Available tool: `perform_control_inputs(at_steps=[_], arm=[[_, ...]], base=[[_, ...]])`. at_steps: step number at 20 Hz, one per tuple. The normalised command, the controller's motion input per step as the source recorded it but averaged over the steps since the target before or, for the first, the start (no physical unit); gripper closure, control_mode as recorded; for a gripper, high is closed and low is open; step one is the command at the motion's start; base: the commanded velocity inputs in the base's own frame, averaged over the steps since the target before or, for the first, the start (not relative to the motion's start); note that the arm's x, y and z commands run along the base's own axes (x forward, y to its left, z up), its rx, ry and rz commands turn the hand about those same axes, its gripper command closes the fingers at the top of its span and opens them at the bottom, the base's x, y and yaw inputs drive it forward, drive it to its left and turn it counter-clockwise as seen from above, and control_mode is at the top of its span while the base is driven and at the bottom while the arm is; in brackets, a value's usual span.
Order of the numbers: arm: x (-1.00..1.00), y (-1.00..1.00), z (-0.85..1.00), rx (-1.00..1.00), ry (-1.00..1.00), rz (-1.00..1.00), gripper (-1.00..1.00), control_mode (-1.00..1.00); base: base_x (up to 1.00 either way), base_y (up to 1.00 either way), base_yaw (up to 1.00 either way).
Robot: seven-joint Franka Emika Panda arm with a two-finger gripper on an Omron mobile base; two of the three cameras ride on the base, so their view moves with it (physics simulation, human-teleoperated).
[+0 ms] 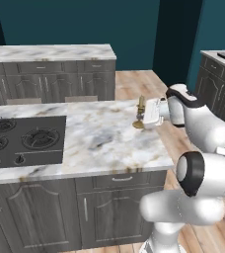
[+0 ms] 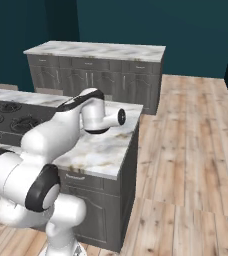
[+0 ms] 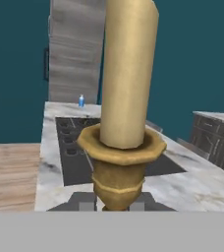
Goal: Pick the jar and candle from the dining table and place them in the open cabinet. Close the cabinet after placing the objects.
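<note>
Candle (image 3: 126, 74) in brass holder (image 3: 120, 165) sits right in front of the hand cam, upright, w/ tool fingertips (image 3: 87, 203) on either side of the holder's stem. Tool (image 1: 143, 114) is drawn in as tight as the holder lets it and looks clamped on the holder stem, tho actual pad contact is hidden at the frame's bottom edge. From the left base cam the candle (image 1: 140, 106) stands at the far right edge of the table (image 1: 104, 138), holder foot on or just above the marble; can't tell if it's lifted yet.

Risks from here:
- Grip is on the narrow stem betw cup and foot. Taper is tall above it, so any fast swing or wrist roll could make it pivot betw the fingers or slip out.
- Candle may only be seated in the holder, not fixed; tilt it and the taper could drop out.
- It's by the table edge, so a slip means it falls to the wood floor (image 2: 186, 150), not back on the marble.
- Arm (image 2: 61, 130) is folded close over the table corner; a low carry could drag the holder on the top.
- Base must drive to the cabinet w/ the load held; jolts add to the slip risk.

Jar: can't spot it in these views, so whether it's already placed I can't say.
</note>
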Motion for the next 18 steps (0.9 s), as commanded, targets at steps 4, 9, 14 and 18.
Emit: perform_control_inputs(at_steps=[4, 9, 14, 18], arm=[[-0.32, 0.11, 0.31, 0.00, 0.00, -0.18, 1.00, -1.00], [-0.33, 0.03, 0.38, 0.00, 0.00, -0.20, 1.00, -1.00], [-0.31, 0.00, 0.43, 0.00, 0.00, -0.21, 1.00, -1.00], [-0.39, 0.00, 0.30, 0.00, 0.00, -0.25, 1.00, -1.00]], base=[[0.00, 0.00, 0.00], [0.00, 0.00, 0.00], [0.00, 0.00, 0.00], [0.00, 0.00, 0.00]])
